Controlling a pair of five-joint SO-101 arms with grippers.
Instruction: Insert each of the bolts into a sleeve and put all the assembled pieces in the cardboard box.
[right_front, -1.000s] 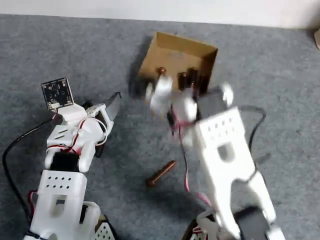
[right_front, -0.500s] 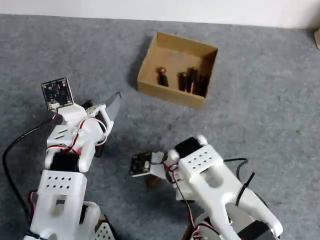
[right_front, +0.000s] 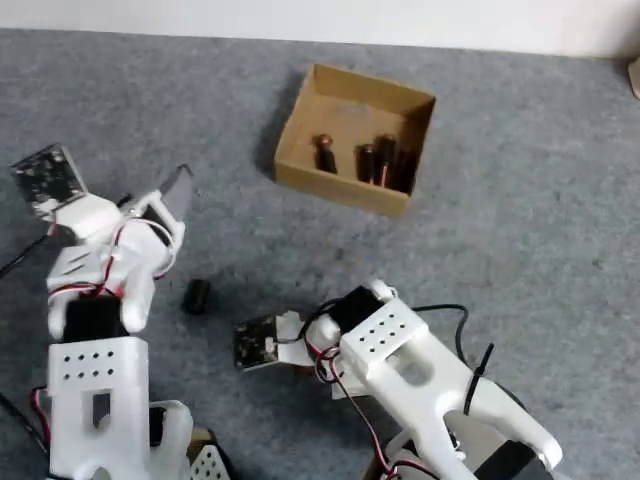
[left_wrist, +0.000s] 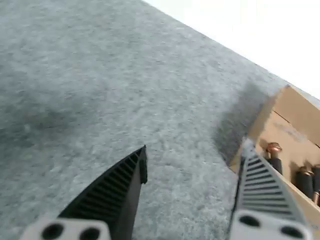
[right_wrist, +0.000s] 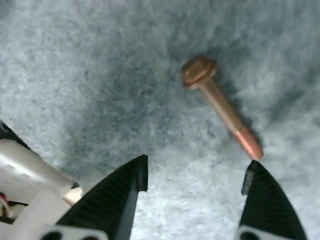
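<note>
Two tools stand open and empty. At the left, the left tool (left_wrist: 194, 149) has its jaws spread wide with nothing between them, above bare counter (right_front: 520, 200). Just right of that arm, a short black sleeve (right_front: 196, 295) lies loose on the counter, nearer the left arm than the right. Further right, the right tool (right_wrist: 196, 164) hangs low, jaws equally wide. The copper bolt (right_wrist: 220, 106) lies flat just beyond its fingertips, not yet between them. Its long axis runs askew to the gap, so we judge the tool must advance, and perhaps turn, to close across the shank. Beyond, the cardboard box (right_front: 335, 188) holds several assembled pieces (right_front: 384, 158). We see a grey, felt-like counter and a pale wall (right_front: 300, 15) along its far edge.
</note>
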